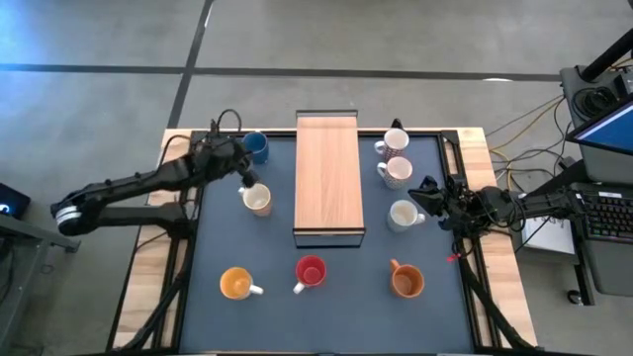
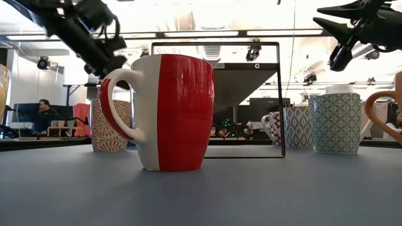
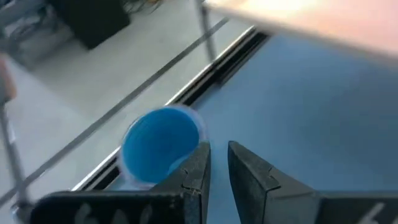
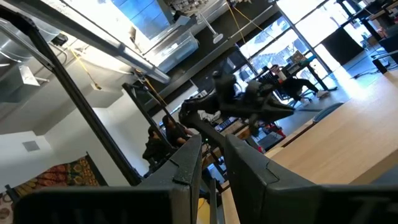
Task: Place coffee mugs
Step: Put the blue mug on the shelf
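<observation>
Eight mugs stand on their bases on the dark mat around a long light-wood board (image 1: pixel 328 178). Left of the board are the blue mug (image 1: pixel 256 146) (image 3: pixel 158 146) and a cream mug (image 1: pixel 257 200). Right of it are three white mugs (image 1: pixel 396 143) (image 1: pixel 396 171) (image 1: pixel 403 214). Along the near side stand the yellow-orange mug (image 1: pixel 235 285), the red mug (image 1: pixel 311 271) (image 2: pixel 173 113) and the brown-orange mug (image 1: pixel 406 281). My left gripper (image 1: pixel 247 178) (image 3: pixel 217 155) hovers shut between the blue and cream mugs. My right gripper (image 1: pixel 425 193) (image 4: pixel 212 146) is slightly open and raised beside the nearest white mug.
The board rests on a black frame (image 2: pixel 217 100) in the middle of the mat. Wooden table borders (image 1: pixel 148 267) flank the mat. Cables and equipment (image 1: pixel 593 208) lie off the right side. Open mat (image 1: pixel 326 321) lies along the near edge. A person (image 2: pixel 44 113) sits in the room beyond.
</observation>
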Robot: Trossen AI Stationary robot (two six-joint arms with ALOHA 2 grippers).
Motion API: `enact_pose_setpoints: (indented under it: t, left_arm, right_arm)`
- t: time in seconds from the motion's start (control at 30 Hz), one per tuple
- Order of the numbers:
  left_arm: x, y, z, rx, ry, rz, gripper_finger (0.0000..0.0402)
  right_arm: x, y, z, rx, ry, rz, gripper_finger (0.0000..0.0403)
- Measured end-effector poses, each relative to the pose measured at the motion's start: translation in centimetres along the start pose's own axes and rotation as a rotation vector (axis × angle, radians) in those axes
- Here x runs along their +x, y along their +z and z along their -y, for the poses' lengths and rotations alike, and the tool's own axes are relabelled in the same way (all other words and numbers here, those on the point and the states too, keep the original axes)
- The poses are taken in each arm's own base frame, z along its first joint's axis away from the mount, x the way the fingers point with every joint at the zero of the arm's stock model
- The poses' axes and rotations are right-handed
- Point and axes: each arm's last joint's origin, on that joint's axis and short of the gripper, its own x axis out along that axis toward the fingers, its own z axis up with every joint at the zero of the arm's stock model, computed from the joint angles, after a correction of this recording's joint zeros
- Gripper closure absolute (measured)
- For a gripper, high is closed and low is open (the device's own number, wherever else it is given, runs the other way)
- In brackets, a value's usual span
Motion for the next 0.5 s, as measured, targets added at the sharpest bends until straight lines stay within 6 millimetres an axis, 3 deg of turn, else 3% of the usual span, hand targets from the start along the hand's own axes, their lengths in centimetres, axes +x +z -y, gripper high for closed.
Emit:
enact_pose_setpoints:
  t: [0.3, 0.5]
  left_arm:
    - [3.2, -1.3, -2.1, -0.065, 0.015, -0.152, 0.036]
    - [4.2, -0.5, -2.2, -0.048, 0.006, -0.17, 0.0324]
  right_arm:
    - [0.0, 0.0, 0.0, 0.0, 0.0, -0.001, 0.0342]
    - [0.0, 0.0, 0.0, 0.0, 0.0, -0.001, 0.0342]
